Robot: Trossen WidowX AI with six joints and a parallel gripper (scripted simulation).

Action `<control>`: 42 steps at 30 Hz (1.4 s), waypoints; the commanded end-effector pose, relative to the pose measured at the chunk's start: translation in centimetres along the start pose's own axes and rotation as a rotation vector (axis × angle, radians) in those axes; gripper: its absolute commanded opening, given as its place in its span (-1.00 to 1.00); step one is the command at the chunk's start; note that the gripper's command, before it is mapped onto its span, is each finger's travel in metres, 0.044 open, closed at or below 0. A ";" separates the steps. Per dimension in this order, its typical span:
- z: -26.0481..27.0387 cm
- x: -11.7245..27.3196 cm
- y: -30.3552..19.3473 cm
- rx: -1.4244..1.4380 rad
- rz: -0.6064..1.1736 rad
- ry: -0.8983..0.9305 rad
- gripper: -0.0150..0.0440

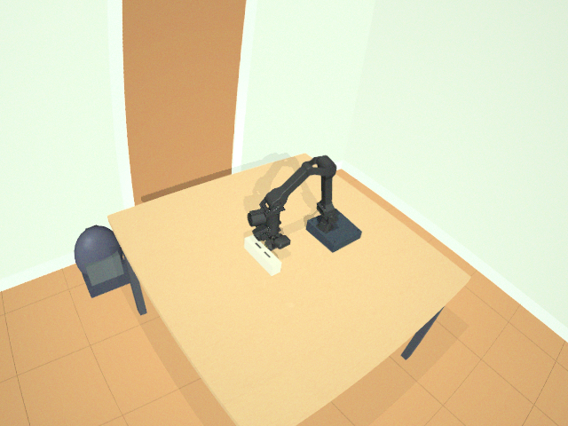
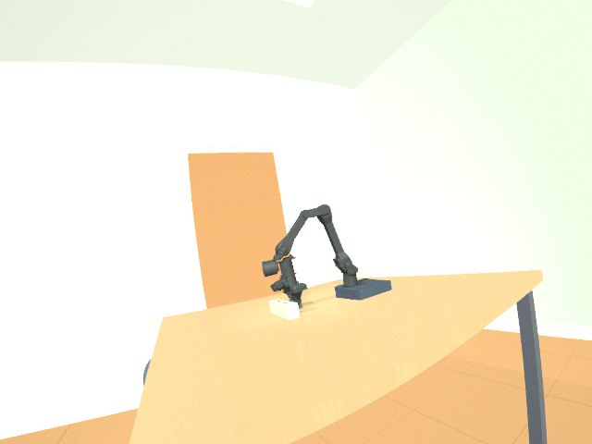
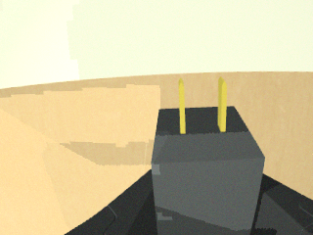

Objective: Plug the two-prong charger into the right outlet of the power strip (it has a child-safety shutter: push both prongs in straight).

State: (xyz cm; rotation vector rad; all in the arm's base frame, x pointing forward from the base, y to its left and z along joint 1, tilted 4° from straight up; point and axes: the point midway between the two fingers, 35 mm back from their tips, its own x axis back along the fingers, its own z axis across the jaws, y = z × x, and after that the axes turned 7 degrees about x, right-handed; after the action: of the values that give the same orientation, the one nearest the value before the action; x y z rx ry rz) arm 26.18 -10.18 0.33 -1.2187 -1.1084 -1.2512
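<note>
In the top view, the power strip (image 1: pixel 263 256) (image 2: pixel 284 309) (image 3: pixel 196 36) lies between the table's (image 1: pixel 320 320) (image 2: pixel 287 373) (image 3: pixel 289 132) left and right corners, beside the end effector (image 1: pixel 272 248) (image 2: pixel 299 304) (image 3: pixel 199 176). The exterior view shows the strip nearer the left corner. In the wrist view, the end effector grips the two-prong charger (image 3: pixel 207 191), both prongs exposed before the strip.
</note>
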 end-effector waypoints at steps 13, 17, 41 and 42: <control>0.0 0.2 0.3 0.003 -0.004 0.001 -0.49; -0.1 0.2 0.4 0.003 -0.004 0.001 -0.49; -0.1 0.3 0.7 0.003 -0.004 0.001 -0.49; -0.1 0.3 0.7 0.003 -0.004 0.001 -0.49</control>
State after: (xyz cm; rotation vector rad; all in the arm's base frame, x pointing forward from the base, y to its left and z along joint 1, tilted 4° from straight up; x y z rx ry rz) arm 26.69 -10.30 0.45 -1.2166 -1.1106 -1.2495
